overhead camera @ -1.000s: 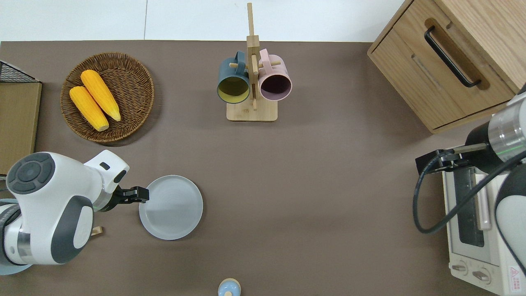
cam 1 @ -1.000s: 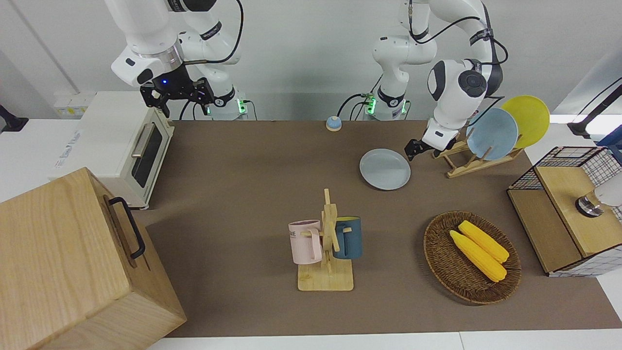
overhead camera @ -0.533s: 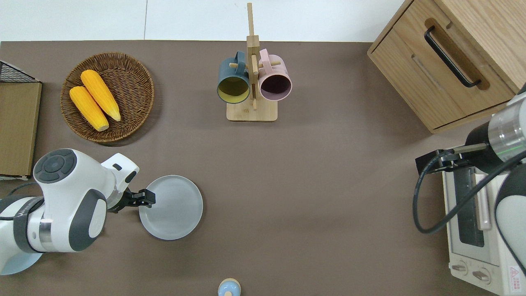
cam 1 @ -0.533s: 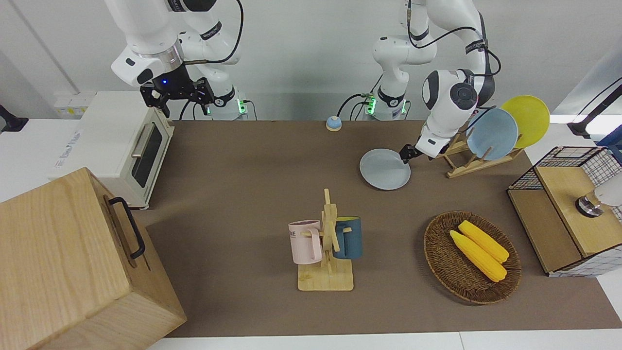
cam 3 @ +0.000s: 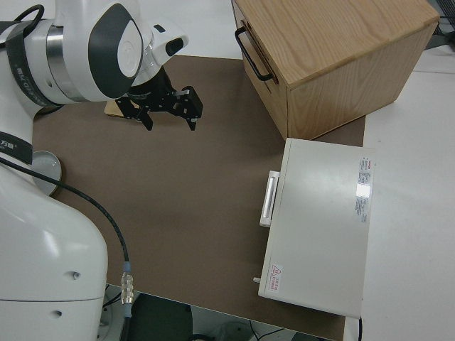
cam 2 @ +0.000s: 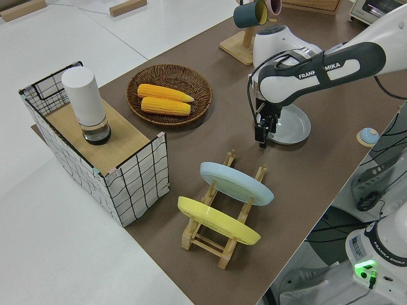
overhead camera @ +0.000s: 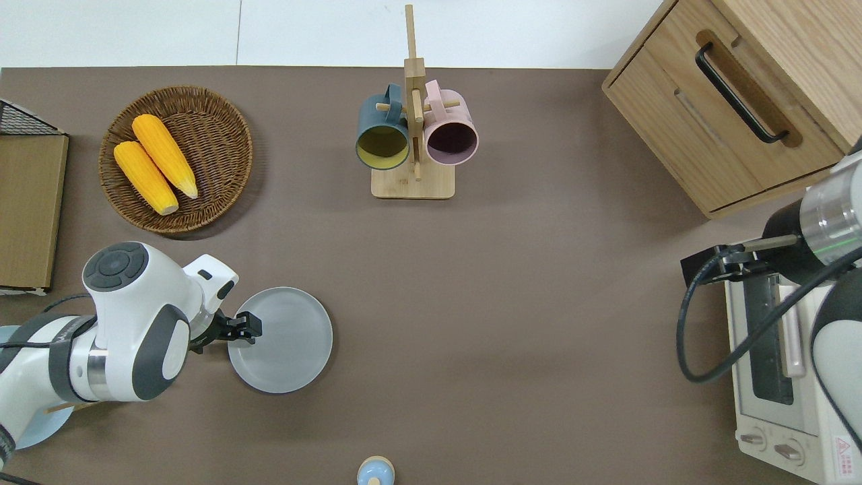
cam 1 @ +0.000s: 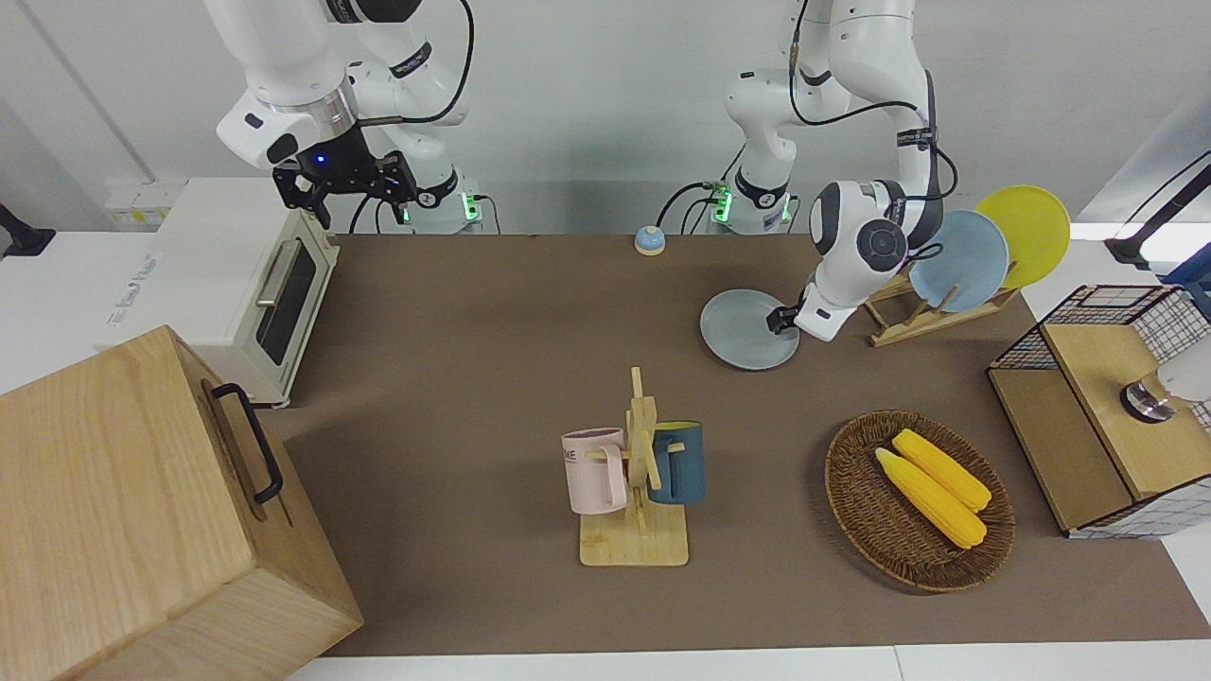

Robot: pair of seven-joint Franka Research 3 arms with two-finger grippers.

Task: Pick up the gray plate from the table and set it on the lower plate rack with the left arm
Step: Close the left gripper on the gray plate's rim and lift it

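Plate (overhead camera: 286,340), gray and round, lies flat on the brown table (overhead camera: 512,303), just beside the wooden rack (cam 2: 222,219) holding 2 plates. Left gripper (overhead camera: 248,328) sits at the plate's 9 o'clock rim in the overhead view; whether its fingers grip the rim, I cannot tell. Right arm is parked, its fingers spread wide.

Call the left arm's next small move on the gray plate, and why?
Probably close the left pincer on the gray plate rim: it sits at the rim edge toward the plate rack, and the plate lies flat on the table, not yet lifted.
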